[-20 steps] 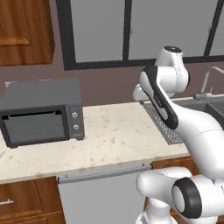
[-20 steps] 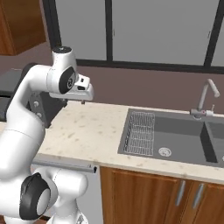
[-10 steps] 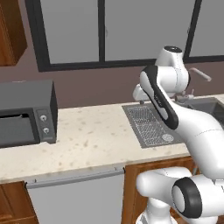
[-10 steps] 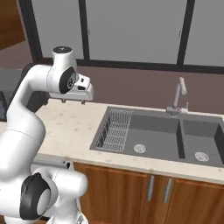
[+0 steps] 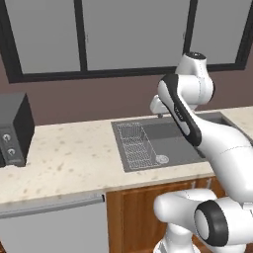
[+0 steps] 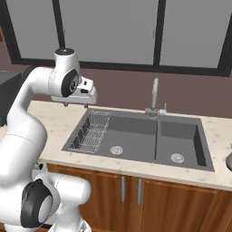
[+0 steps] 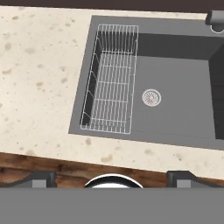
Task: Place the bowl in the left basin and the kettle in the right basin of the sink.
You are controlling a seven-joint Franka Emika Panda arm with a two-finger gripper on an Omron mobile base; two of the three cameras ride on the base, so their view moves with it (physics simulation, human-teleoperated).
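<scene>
Hovering above the back left corner of the sink (image 6: 136,140), the end effector (image 6: 78,103) hangs with its jaws spread wide and nothing between them, a carrying posture, I judge, that keeps it clear of the tabletop (image 5: 64,158) while the base lines up with the basins. In the centre of the right base view the sink reads as a matte dark-grey rectangle sunk into pale speckled stone, split by a low wall into the left basin (image 6: 127,136), wider, and the right basin (image 6: 179,142), squarer, each with a round metal drain. A thin white wire rack (image 7: 111,78) sits against the left wall of the wider basin, leaving its floor around the drain free, which looks like the place for the bowl. A slim silver faucet (image 6: 155,97) rises at the back edge near the divider. Both basins hold no dishes. At the right edge of the right base view a grey rounded sliver lies on the tabletop beside the sink; I cannot tell whether it is the bowl or the kettle. A dark boxy oven (image 5: 12,131) stands at the left edge of the left base view
</scene>
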